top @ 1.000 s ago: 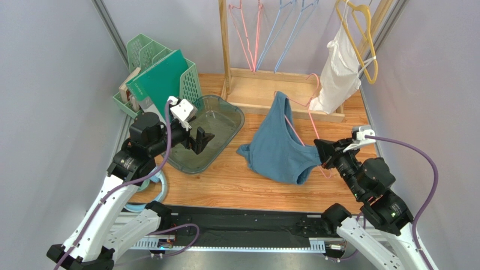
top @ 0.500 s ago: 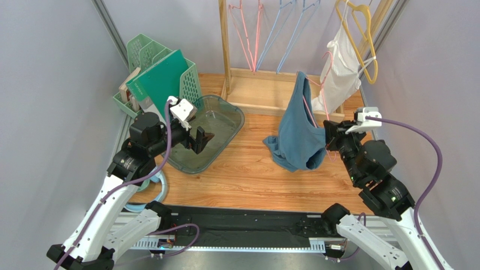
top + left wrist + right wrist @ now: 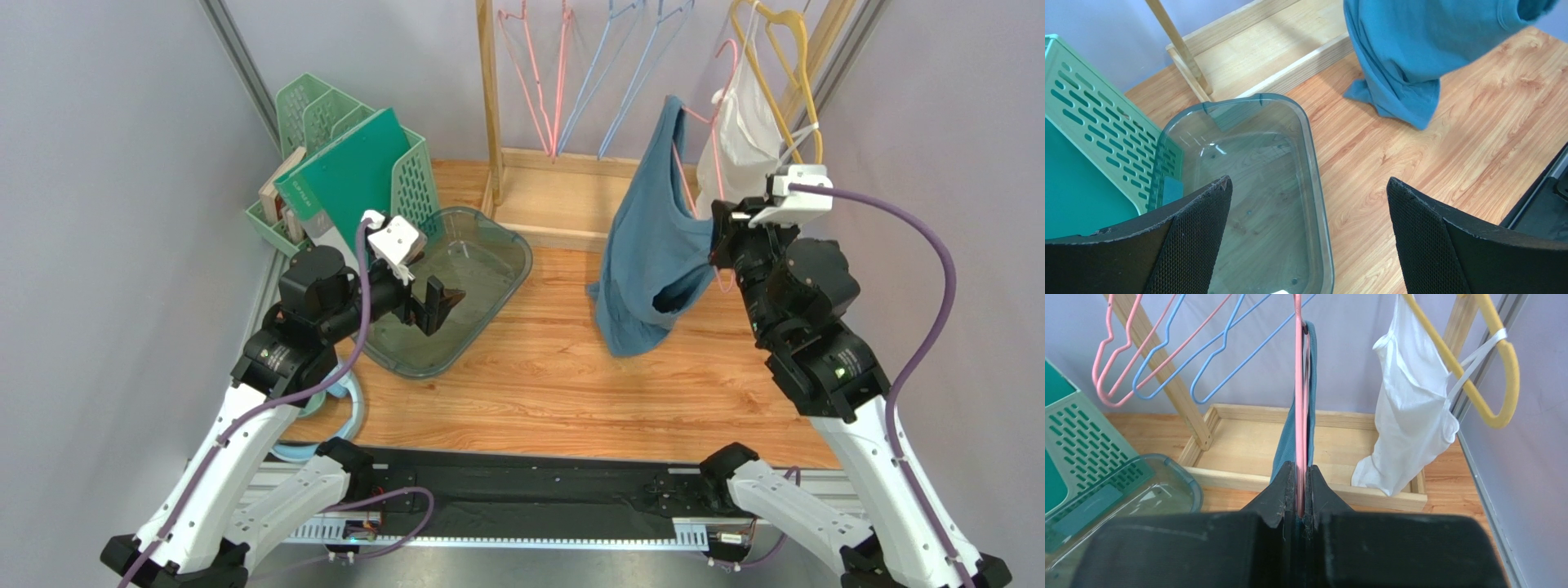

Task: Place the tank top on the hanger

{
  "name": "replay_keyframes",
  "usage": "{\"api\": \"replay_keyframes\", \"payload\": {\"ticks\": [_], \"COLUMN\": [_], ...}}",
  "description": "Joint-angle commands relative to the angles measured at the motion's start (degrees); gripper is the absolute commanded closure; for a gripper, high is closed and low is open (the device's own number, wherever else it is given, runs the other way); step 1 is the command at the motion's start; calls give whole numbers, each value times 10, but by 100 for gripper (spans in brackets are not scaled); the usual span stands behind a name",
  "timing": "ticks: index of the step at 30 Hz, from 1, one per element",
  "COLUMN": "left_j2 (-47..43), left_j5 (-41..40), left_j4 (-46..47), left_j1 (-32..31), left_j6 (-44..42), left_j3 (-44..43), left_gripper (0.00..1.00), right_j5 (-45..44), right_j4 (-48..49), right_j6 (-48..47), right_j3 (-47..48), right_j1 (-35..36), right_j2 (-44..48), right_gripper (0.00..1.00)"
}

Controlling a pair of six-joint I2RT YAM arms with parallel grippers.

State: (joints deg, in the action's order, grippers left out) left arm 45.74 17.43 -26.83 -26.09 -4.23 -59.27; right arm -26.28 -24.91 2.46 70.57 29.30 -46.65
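Note:
The blue-teal tank top (image 3: 650,245) hangs off the pink hanger (image 3: 726,55), held above the table in front of the wooden rack. Its lower hem dangles just over the boards (image 3: 1413,43). My right gripper (image 3: 718,239) is shut on the hanger's thin pink wire (image 3: 1297,386), which runs straight up from between the jaws (image 3: 1298,468) with the tank top's edge (image 3: 1309,367) beside it. My left gripper (image 3: 442,306) hovers open over the clear tub, nothing between its fingers (image 3: 1309,180).
A clear plastic tub (image 3: 485,251) lies under the left gripper, with a green file rack (image 3: 356,159) behind it. The wooden rack's base tray (image 3: 577,196) stands at the back. Spare pink (image 3: 540,74) and light-blue hangers (image 3: 626,61) hang there, plus a white garment (image 3: 748,135) on a yellow hanger (image 3: 797,86).
The right arm has lifted the hanger and tank top off the table, up and back toward the rack; the garment now hangs free. The left arm has stayed still.

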Motion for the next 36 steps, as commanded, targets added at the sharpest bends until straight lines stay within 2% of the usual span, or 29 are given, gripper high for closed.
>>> {"api": "replay_keyframes", "payload": {"ticks": [1, 12, 25, 36], "left_j2": [-11, -14, -12, -12], "left_j5": [-2, -6, -10, -14], "left_j4": [17, 16, 15, 13], "left_j1": [4, 4, 4, 4], "left_j6": [-2, -7, -11, -13], "left_j3": [3, 5, 6, 7], "left_gripper": [1, 1, 1, 1], "right_j5": [37, 139, 184, 183], "right_j4": [72, 97, 107, 102], "right_j6": [-13, 11, -7, 7], "right_j3": [57, 147, 282, 380], "right_j1": [-37, -164, -199, -227], "right_j2": [-29, -127, -255, -349], "right_gripper": [100, 100, 100, 100]}}
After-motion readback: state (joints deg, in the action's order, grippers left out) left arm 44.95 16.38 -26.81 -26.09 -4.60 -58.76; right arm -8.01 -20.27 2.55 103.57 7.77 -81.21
